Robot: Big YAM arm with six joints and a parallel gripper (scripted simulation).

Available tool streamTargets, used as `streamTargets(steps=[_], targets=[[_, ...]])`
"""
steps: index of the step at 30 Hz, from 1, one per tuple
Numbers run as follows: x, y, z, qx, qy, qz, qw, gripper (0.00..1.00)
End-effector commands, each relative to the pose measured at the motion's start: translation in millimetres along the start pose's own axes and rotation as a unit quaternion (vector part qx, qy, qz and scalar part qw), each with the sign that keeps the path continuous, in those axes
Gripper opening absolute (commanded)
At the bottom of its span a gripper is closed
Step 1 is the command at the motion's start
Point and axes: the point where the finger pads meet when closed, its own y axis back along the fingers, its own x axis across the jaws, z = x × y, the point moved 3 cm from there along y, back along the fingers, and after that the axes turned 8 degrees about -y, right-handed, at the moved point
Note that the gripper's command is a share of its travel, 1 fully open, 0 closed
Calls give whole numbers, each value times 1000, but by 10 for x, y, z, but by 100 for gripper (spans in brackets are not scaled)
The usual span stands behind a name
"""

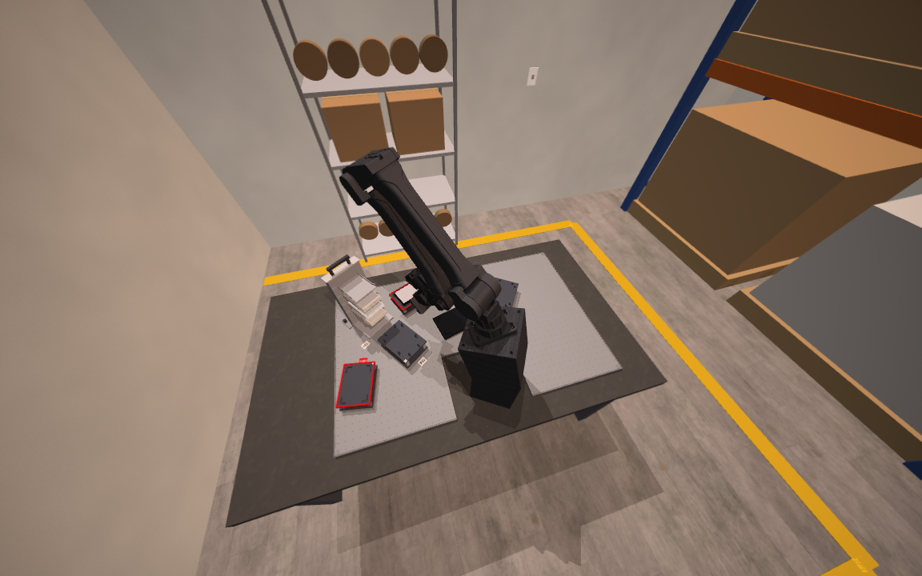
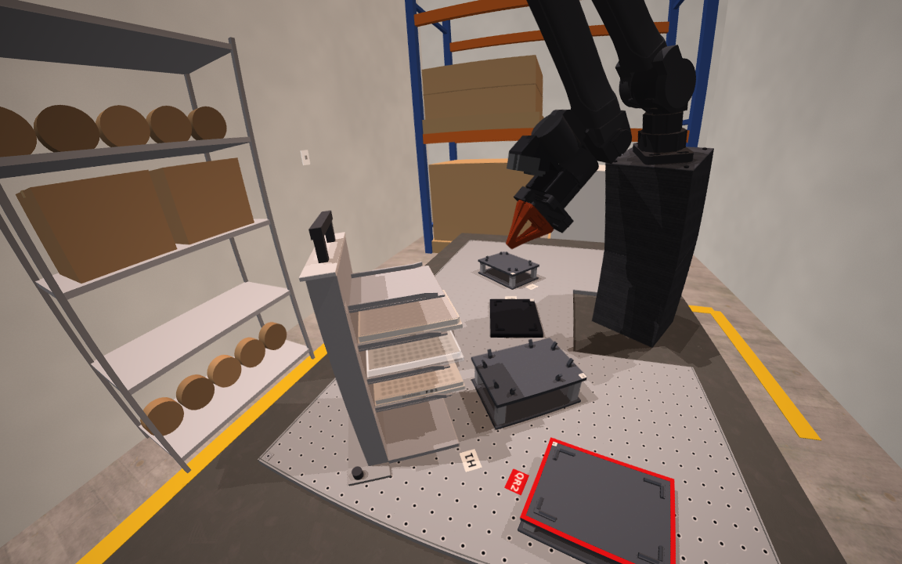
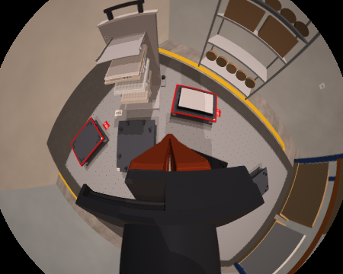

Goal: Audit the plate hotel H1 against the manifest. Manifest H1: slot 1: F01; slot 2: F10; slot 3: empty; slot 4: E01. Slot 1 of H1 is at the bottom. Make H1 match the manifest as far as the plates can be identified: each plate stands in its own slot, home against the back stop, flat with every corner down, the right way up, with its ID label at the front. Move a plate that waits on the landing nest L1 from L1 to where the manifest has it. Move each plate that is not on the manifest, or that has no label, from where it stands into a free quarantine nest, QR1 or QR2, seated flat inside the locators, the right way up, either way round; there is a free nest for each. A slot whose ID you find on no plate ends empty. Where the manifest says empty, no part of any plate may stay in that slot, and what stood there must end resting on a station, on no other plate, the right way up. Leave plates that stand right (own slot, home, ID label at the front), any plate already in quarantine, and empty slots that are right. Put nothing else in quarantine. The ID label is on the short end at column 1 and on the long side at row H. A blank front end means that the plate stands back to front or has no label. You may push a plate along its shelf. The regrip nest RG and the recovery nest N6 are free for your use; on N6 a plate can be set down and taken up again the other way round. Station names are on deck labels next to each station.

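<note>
High above the deck, the gripper [image 2: 525,229] hangs with its orange fingers clenched tight on nothing. Below and to one side stands the plate hotel H1 [image 2: 337,329], a pale tower with a black handle; three beige, well-dotted plates [image 2: 409,316] fill its middle shelves. Beyond it, a white plate [image 3: 195,102] lies in a red-rimmed nest [image 3: 174,102].
</note>
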Motion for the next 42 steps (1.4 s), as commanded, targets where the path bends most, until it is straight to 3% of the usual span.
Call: streamTargets(steps=[1,5,12,25,26,27,33,34,37,42], targets=[[163,-23,59,-7,-12,13,1000,0],[275,20,-32,5,-12,10,1000,0],[467,-16,23,-7,-13,13,1000,0],[838,-1,-27,-7,-15,14,1000,0],[823,29,-127,6,-11,8,1000,0],[903,1,-41,-6,-15,14,1000,0],[1070,9,-57,-7,-16,15,1000,0],[1010,111,-103,3,-12,10,1000,100],[952,156,-5,0,-18,1,1000,100],[982,221,63,0,-17,4,1000,100]])
